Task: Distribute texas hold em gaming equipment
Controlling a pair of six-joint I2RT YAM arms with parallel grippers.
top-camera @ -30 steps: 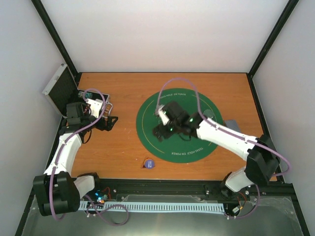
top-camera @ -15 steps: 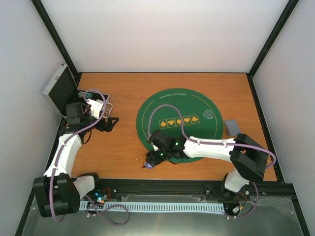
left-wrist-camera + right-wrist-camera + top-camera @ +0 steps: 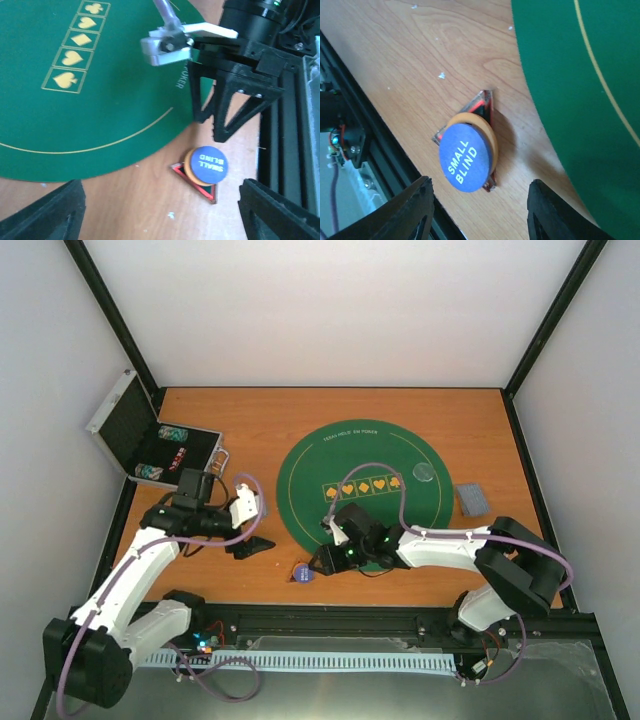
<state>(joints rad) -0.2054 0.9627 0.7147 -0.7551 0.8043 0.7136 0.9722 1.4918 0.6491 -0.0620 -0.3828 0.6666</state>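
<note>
At far left, silver case (image 3: 150,443): open, off the green mat (image 3: 300,490).
Left gripper (image 3: 252,546): fingers apart, empty, raised, perhaps waiting.
Small-blind chip (image 3: 465,159): tops orange chip (image 3: 492,142) and triangle (image 3: 481,102), near edge, beside mat.
Right gripper (image 3: 323,560): half open above it, seemingly to pick.
Surface: wooden table (image 3: 230,410); white walls (image 3: 330,310) around.

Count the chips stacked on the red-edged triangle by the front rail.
2. A blue SMALL BLIND chip lies on top, with an orange chip directly under it. Both rest on the triangle. More chips could be hidden underneath.
</note>
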